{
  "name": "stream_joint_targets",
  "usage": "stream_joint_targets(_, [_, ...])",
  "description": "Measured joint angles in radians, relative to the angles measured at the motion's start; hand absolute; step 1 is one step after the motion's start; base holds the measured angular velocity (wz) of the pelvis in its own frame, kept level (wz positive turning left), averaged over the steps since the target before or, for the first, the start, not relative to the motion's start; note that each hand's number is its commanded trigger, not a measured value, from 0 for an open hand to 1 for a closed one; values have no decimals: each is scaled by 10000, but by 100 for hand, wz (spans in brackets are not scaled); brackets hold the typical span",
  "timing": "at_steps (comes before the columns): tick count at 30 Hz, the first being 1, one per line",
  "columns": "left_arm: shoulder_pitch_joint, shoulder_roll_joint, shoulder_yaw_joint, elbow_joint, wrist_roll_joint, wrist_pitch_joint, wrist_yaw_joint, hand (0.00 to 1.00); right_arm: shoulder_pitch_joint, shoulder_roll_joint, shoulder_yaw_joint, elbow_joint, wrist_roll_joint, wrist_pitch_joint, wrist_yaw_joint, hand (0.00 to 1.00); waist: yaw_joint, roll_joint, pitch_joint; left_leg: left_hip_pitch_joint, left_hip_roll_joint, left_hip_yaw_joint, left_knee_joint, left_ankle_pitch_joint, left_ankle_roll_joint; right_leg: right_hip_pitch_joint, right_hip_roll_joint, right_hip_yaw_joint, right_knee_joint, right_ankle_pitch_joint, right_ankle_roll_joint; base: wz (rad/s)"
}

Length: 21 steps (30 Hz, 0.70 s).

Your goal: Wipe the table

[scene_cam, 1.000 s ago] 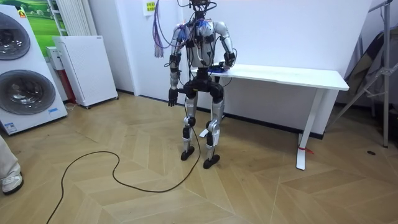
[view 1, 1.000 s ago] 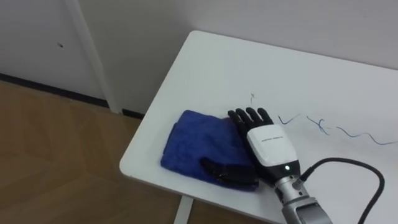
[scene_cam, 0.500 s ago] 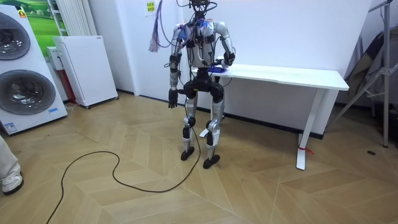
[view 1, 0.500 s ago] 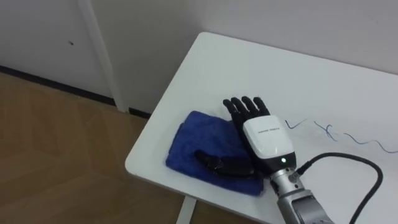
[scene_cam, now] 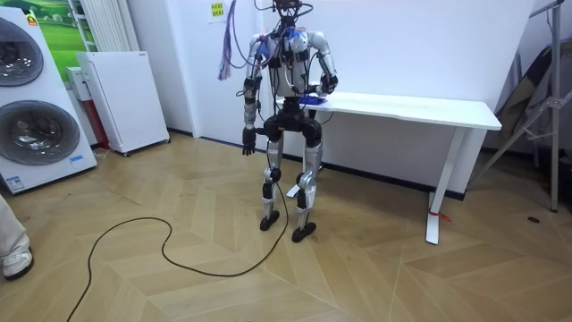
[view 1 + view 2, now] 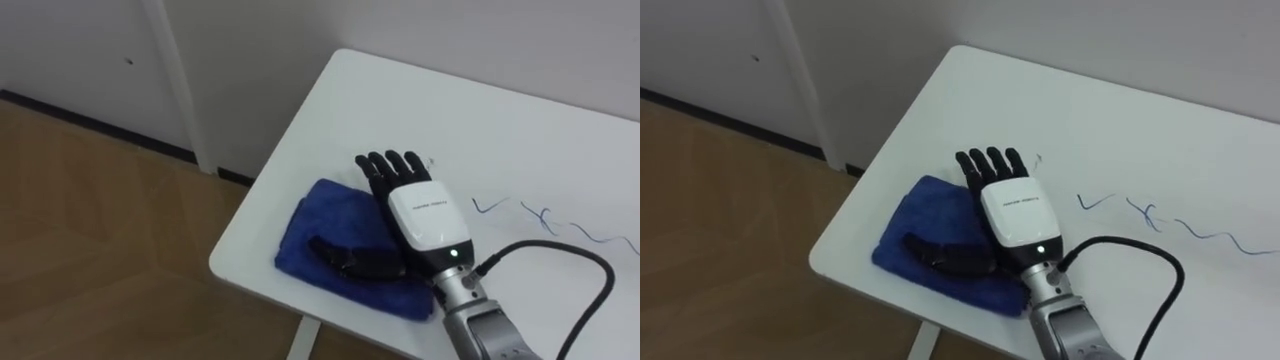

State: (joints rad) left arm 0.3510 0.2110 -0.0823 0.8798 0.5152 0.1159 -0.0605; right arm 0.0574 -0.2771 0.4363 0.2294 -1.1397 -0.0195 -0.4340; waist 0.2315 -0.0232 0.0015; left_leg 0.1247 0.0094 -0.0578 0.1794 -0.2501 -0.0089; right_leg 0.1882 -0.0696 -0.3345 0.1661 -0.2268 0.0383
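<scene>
Dangling left hand [image 5: 247, 141] by the thigh, finger state unreadable. Standing at table [image 6: 400, 100] end. Pressing right hand [image 6: 420, 205] flat, fingers straight, thumb out, on blue cloth [image 6: 320, 225] lying at the near-left corner. Seeing blue pen squiggles [image 6: 545, 215] just right of that hand.

Herringbone wood floor [image 5: 179, 286], evenly lit. Far, a white wall [image 5: 420, 45] with dark baseboard [image 6: 100, 125]. Far left, washers [image 5: 31, 107], then a low white cabinet [image 5: 125, 98]. White table [image 5: 429, 107] against the wall; metal stand [image 5: 536, 107] far right.
</scene>
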Motion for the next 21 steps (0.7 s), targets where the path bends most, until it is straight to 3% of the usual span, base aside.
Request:
stream_joint_targets(6, [131,6,-5,-182,57,141,2,0,11,-14,148,613,53,97,130,0,-22,141,-37,62,-47,-215,-60,15,24,80,-25,-179,34,0,2,9])
stream_joint_targets(12, [149,7,-19,-183,37,253,3,0,23,-41,148,1065,802,108,407,0,-37,145,-43,131,-26,-435,-156,48,47,45,-23,-245,141,-4,5,3])
stream_joint_targets(17, [145,-11,-205,-186,37,264,4,0,162,-21,158,1371,1048,-186,291,0,-48,210,-10,521,150,-1097,-234,76,57,-159,-19,-262,1242,-26,15,-2])
stream_joint_targets(18, [122,48,-205,-199,38,236,37,0,152,72,163,1449,1128,-291,274,0,11,187,-6,591,362,-1852,-231,94,71,-661,149,96,1500,-348,21,-53])
stream_joint_targets(19, [23,120,-138,-190,35,237,111,0,-54,126,358,1454,1134,-349,289,0,164,67,21,507,448,-2173,-167,49,12,-1273,495,681,395,-31,-324,-60])
stream_joint_targets(20, [41,58,-116,-69,29,261,109,0,-123,89,511,1535,1147,-370,243,0,125,177,-21,415,574,-2118,-108,-31,-99,-1291,671,613,282,431,-634,-24])
stream_joint_targets(21, [66,34,-121,-18,26,259,92,0,-74,78,630,1618,1170,-397,78,0,-193,163,-50,306,600,-1446,17,-33,-390,-1023,702,576,162,739,-665,54])
